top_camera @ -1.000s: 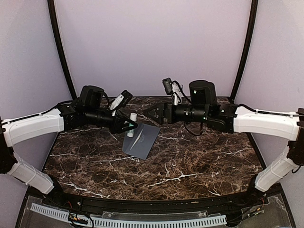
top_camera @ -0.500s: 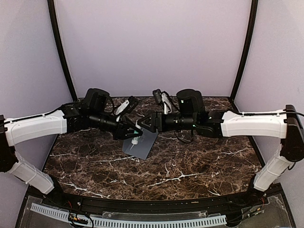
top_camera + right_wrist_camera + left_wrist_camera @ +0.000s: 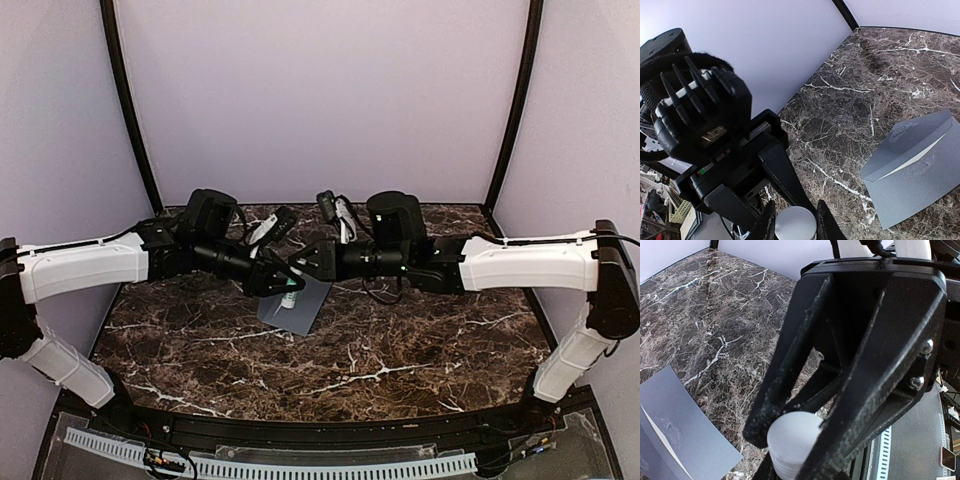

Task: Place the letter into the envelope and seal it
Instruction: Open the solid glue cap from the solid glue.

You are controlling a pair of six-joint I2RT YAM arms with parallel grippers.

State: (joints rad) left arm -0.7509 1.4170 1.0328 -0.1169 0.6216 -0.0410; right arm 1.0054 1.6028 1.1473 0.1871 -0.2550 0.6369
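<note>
Right now, both of your hands meet in the air over the far middle of the worktop (image 3: pixel 400 360), pointing at each other from either side. Your left hand (image 3: pixel 281 279) is clenched on a white tube (image 3: pixel 792 440). Your right hand (image 3: pixel 795 221) comes in from the opposite side. In the right wrist view its two fingers (image 3: pixel 824 224) sit against either flank of the tube's round white end, so this hand is grasping the tube too. In the left wrist view the right hand's black frame fills most of the picture, narrowing down to that same white end.

The envelope (image 3: pixel 305 312) lies flat on the worktop directly under the two hands. It is closer to the far edge than the near one, a little left of the middle, and turned at a slant. From above, the tube hangs over its far part, but you cannot tell whether the tube touches the paper. The flap lies open, folded back from the body of the envelope, and a thin pale strip shows along the flap's edge. You cannot tell from these views whether that strip is the letter.
</note>
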